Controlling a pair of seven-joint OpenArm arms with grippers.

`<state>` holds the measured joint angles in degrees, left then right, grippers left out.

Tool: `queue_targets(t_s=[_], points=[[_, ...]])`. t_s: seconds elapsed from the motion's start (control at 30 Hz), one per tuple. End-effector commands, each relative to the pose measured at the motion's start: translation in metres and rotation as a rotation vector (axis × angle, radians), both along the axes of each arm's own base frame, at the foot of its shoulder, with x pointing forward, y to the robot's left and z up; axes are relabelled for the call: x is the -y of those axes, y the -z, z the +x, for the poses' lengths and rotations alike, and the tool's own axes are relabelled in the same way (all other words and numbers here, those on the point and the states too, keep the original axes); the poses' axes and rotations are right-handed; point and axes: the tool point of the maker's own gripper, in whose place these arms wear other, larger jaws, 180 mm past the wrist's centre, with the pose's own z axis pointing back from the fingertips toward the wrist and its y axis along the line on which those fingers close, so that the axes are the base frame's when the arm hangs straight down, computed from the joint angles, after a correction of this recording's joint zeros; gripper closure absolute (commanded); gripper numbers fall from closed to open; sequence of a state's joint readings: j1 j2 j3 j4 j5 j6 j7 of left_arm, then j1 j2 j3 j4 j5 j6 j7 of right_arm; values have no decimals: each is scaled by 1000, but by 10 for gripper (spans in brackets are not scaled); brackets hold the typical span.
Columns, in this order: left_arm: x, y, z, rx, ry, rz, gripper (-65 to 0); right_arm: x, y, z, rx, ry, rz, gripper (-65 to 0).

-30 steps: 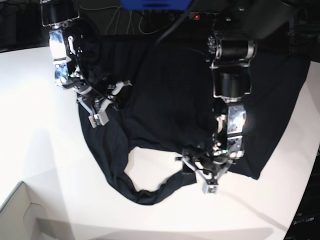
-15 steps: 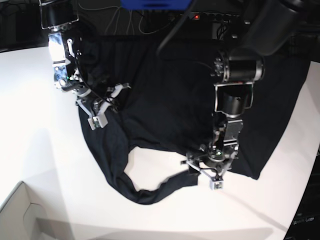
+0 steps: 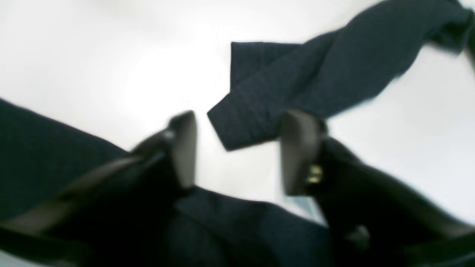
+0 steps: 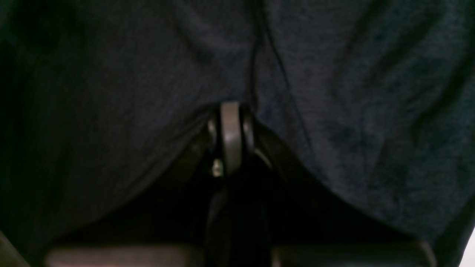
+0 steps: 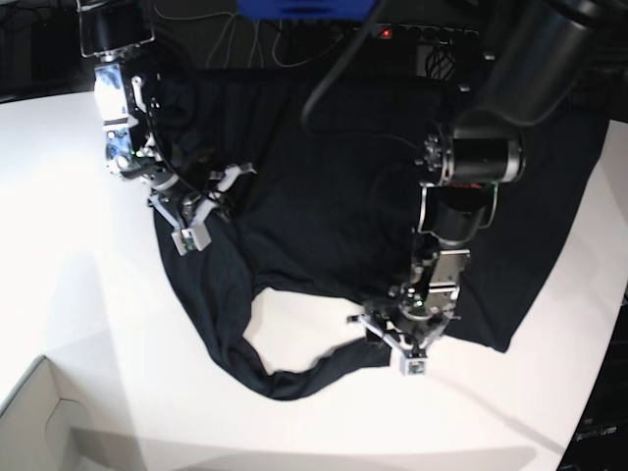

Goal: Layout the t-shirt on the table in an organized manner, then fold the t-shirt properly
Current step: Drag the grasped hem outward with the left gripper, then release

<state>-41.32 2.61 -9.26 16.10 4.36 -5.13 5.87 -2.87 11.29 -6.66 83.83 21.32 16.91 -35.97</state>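
Our thin black t-shirt [image 5: 324, 196] lies rumpled on the smooth white counter [image 5: 78, 294]. Our right claw [image 4: 231, 122] is clenched on fabric; our left claw [image 3: 237, 148] hangs released over the twisted hem strip. We should pinch that strip's end squarely, then pull outward.

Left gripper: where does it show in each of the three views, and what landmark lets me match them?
Base: the left gripper sits lower right of centre, at the t-shirt hem.
Left wrist: bottom centre, jaws apart over the white table, a dark fabric strip just beyond.
Right wrist: not in it; only the right gripper, shut on the t-shirt.
Shared landmark: the black t-shirt.
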Motion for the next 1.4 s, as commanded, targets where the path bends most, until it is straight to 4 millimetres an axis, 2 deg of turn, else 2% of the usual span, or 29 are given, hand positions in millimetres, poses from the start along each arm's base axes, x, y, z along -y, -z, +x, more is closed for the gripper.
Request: queue_targets(t_s=[0.0, 0.07, 0.13, 0.17, 0.23, 0.37, 0.57, 0.8, 0.9, 1.03, 1.1, 1.27, 1.33, 1.37], points=[[5, -11, 9, 10, 17, 5, -258, 6, 2, -1, -15, -7, -32, 0], [6, -13, 10, 17, 31, 23, -152, 6, 2, -1, -15, -7, -32, 0], [-8, -16, 13, 26, 18, 40, -35, 6, 2, -1, -15, -7, -32, 0], [-14, -22, 18, 36, 9, 45, 0, 6, 2, -1, -15, -7, -32, 0], [-27, -31, 25, 53, -7, 57, -17, 6, 2, -1, -15, -7, -32, 0], [-61, -56, 41, 98, -44, 94, -2, 6, 2, -1, -15, -7, -32, 0], [-115, -113, 70, 191, -108, 150, -2, 5, 2, -1, -16, -7, -31, 0], [-152, -174, 92, 286, -155, 196, -2, 4, 2, -1, -16, -7, -28, 0], [-159, -184, 95, 302, -165, 202, -3, 4, 2, -2, -18, -7, -28, 0], [-159, -180, 94, 293, -163, 205, -8, 4, 2, -1, -16, -7, -28, 0], [-159, -174, 91, 279, -162, 205, -50, 4, 2, -1, -16, -7, -28, 0], [-157, -133, 73, 212, -154, 206, -315, 3, 1, -1, -14, -6, -26, 0], [-159, -126, 69, 201, -160, 200, -367, 3, 1, -1, -14, -6, -26, 0], [-159, -126, 68, 200, -161, 199, -364, 3, 1, -1, -14, -6, -26, 0]])
